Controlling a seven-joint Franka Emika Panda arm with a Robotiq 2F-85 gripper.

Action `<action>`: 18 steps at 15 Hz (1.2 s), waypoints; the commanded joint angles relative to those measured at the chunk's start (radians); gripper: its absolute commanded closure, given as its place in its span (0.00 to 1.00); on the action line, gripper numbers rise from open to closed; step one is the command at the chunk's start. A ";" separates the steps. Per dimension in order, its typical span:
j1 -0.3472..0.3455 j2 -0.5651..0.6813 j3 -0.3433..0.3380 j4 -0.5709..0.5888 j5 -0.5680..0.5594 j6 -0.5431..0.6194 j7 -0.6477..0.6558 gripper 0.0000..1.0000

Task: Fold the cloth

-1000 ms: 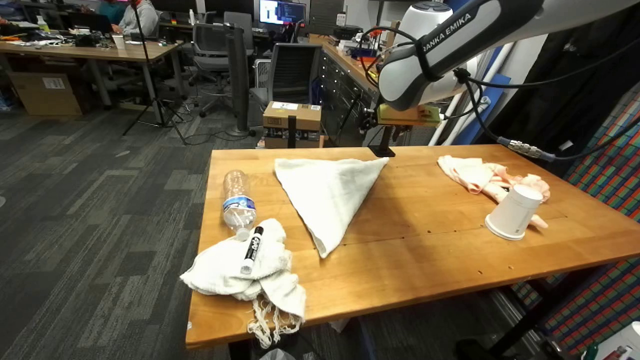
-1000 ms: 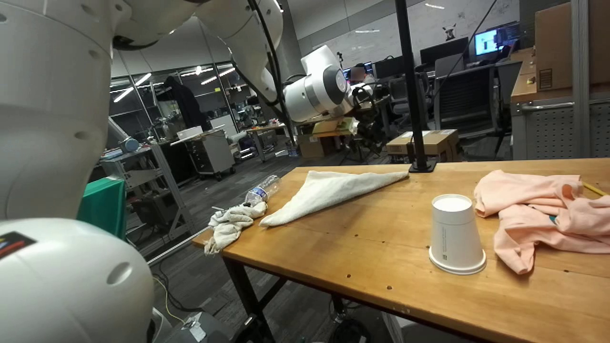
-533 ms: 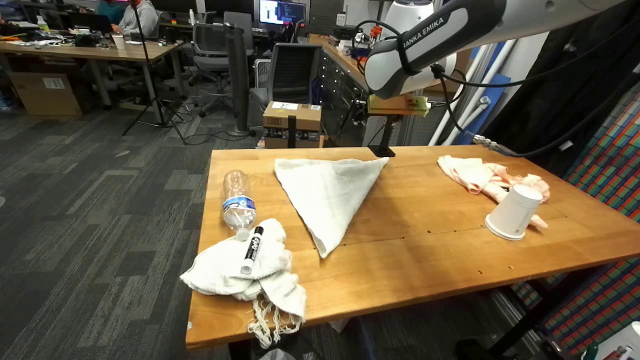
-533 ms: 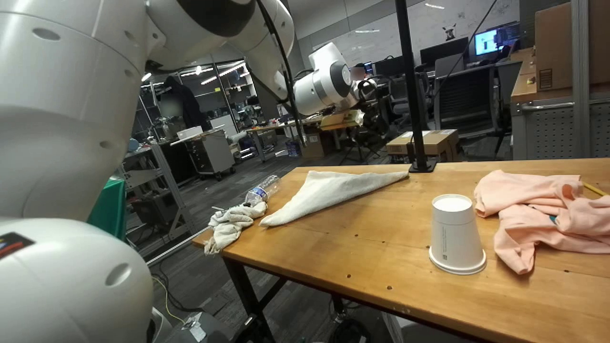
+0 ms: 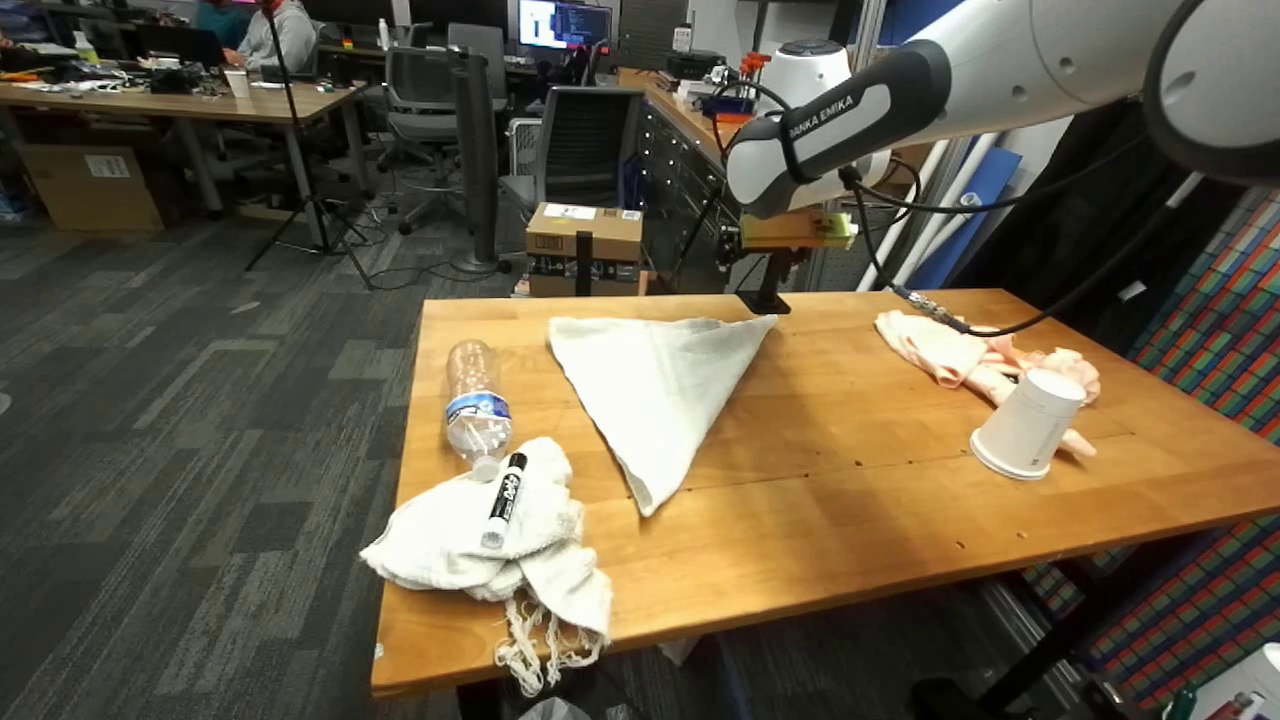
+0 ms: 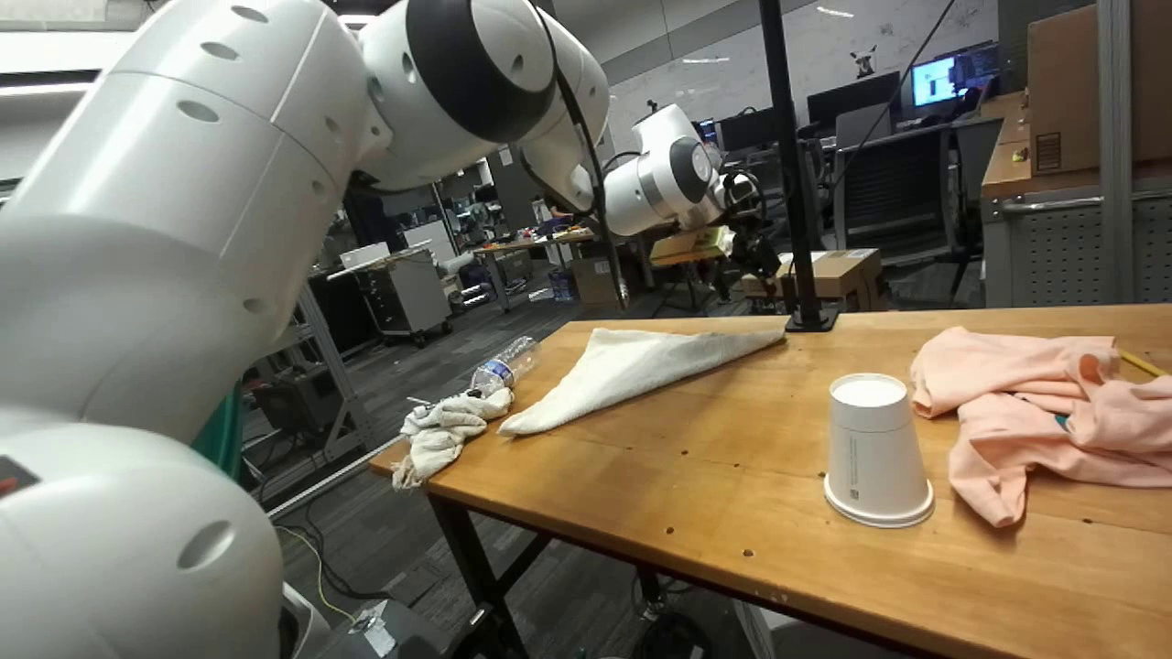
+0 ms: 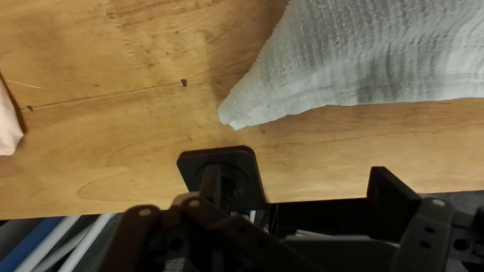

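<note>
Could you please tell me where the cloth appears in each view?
In an exterior view: cloth mid-picture, black base by its upper-right corner.
In an exterior view: cloth just below centre, black base by its right tip.
In the wrist view: cloth upper right, partly cut off, black base below its left tip.
Shared landmark: black base.

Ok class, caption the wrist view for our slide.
Jaws open and empty; the cloth lies on the wooden table, one corner near a black stand.

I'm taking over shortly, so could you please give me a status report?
Pincer open, holding nothing. Cloth lying triangle-shaped on the table. Black post beside one cloth corner, possibly in the way.
</note>
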 commanded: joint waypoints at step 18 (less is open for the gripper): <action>-0.051 0.234 0.023 0.331 0.082 -0.274 -0.030 0.00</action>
